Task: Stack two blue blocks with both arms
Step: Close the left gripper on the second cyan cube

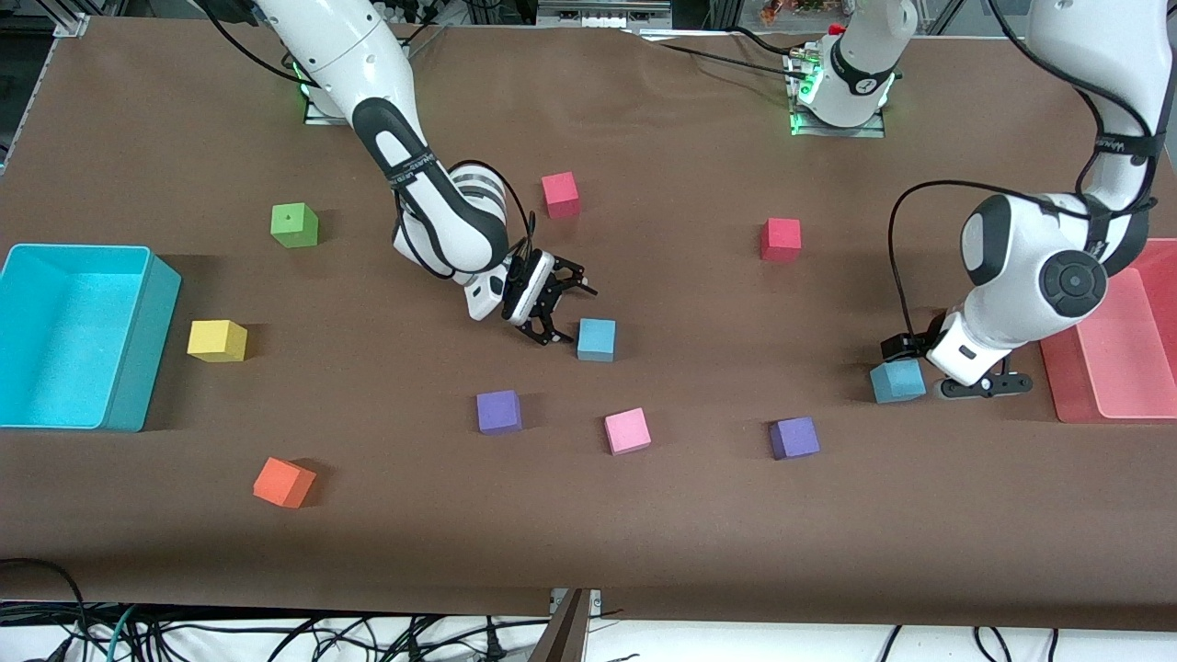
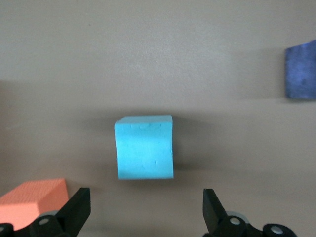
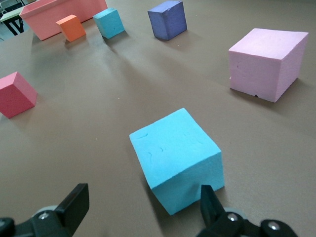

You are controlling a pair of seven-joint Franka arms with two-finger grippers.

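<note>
Brown table [image 1: 680,515], pincers open near blue blocks [image 1: 597,339]

The worktop [image 1: 588,515] is evenly, brightly lit; soft short shadows are cast beside cubes; the left wrist view is slightly blurred.

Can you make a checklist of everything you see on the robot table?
Surface: brown table, flat.
Job's things: one blue block mid-table; other blue block toward the left arm's end; not stacked.
Clutter: green, yellow, two orange, pink, two red, two purple cubes; cyan bin; pink tray.
Grippers: right gripper open, beside the mid-table block; left gripper open, above the other block.
Cables: black cables on both arms and below the table edge.
Surroundings: metal frame at the top.
</note>
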